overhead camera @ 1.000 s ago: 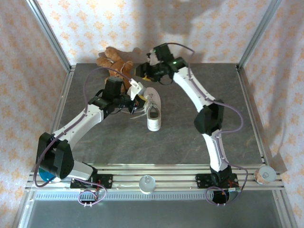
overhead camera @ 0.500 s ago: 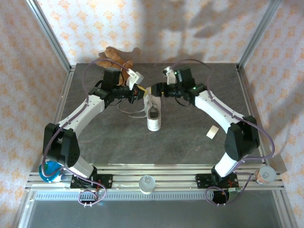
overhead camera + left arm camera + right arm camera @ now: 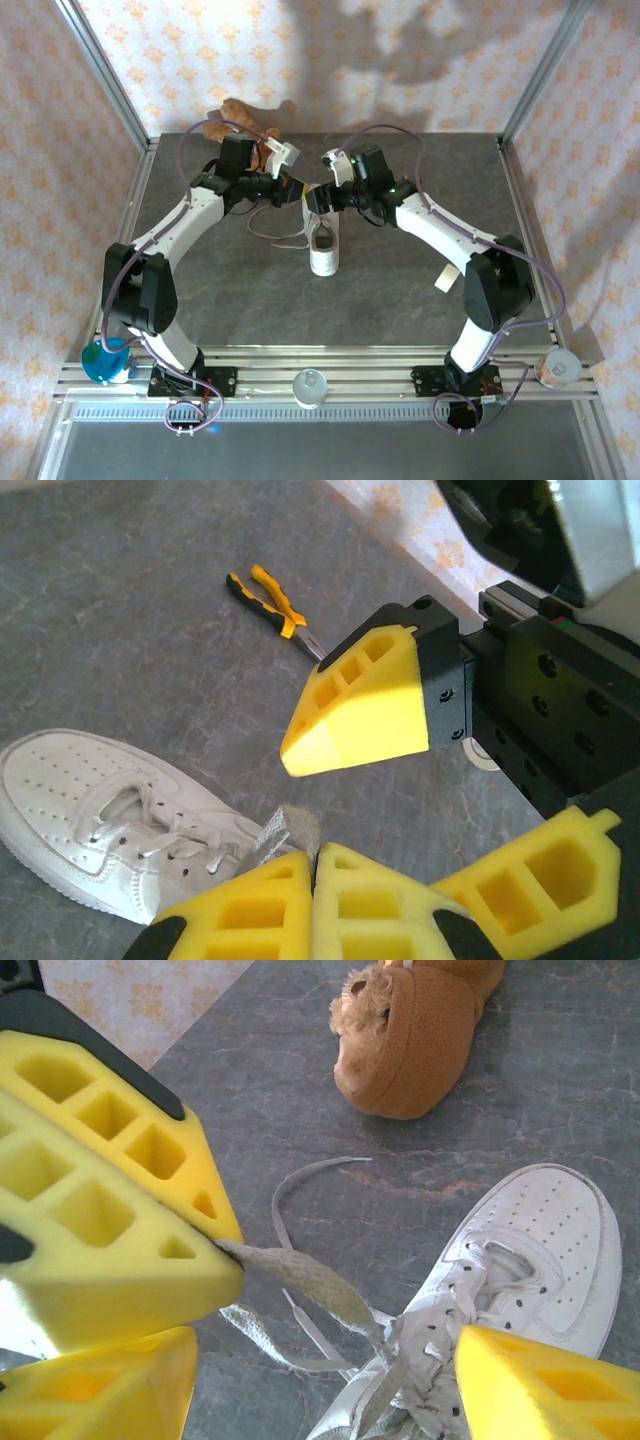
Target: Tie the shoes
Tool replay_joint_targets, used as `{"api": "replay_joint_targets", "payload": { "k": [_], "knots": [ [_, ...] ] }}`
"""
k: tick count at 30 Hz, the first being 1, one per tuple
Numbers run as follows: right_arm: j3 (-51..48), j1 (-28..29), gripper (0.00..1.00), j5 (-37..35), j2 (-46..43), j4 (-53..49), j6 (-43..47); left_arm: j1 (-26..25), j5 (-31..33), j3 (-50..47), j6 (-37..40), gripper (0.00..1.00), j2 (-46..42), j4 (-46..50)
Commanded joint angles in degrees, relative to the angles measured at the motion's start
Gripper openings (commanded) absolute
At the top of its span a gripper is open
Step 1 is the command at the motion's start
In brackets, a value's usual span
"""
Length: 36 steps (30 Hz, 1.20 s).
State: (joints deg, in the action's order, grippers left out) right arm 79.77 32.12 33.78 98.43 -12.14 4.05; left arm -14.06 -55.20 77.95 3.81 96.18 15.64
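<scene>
White lace (image 3: 300,1275) is running from the shoe (image 3: 322,248) up to your left gripper (image 3: 312,858). That gripper is squeezing shut on it, pinching the flat end tight between its yellow fingers. You are holding it up like that so the lace is stretching out in the air and not lying floppy on the table (image 3: 260,310). Your right gripper (image 3: 327,1335) is standing wide open and holding nothing. In its own camera, one yellow finger is sitting on each side of the stretched lace, close to the shoe. I think it is placed there so it can close on the lace or hook round it for the next part of the knot. The shoe is lying flat near the middle of the table, a bit toward 12 o'clock, and both grippers are meeting just above its 12 o'clock end. A loose lace loop (image 3: 290,1185) is lying on the table at the shoe's 9 o'clock side, so no bow is made yet and the tying is looking like it is only starting. The brown teddy bear (image 3: 410,1040) is lying out at 11 o'clock by the far edge. The pliers (image 3: 268,595) are lying apart from the shoe, and nothing is touching them.
</scene>
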Motion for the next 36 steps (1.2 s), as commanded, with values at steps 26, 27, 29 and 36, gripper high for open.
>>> {"api": "replay_joint_targets", "payload": {
  "k": [26,27,29,36],
  "knots": [
    [-0.7,2.0,0.00,-3.9,1.8,6.8,1.7,1.3,-6.7,5.1,-9.2,0.00,3.1,-1.0],
    [-1.2,2.0,0.00,-4.1,1.5,6.9,1.6,1.3,-6.4,4.9,-9.0,0.00,3.0,-1.1],
    [-2.2,2.0,0.00,-4.6,0.9,7.5,1.0,1.6,-5.7,4.5,-8.7,0.02,2.6,-1.3],
    [-4.0,1.9,0.00,-6.8,-0.2,8.3,0.0,3.7,-0.8,4.0,-6.6,0.36,0.9,0.6]
  ]
}}
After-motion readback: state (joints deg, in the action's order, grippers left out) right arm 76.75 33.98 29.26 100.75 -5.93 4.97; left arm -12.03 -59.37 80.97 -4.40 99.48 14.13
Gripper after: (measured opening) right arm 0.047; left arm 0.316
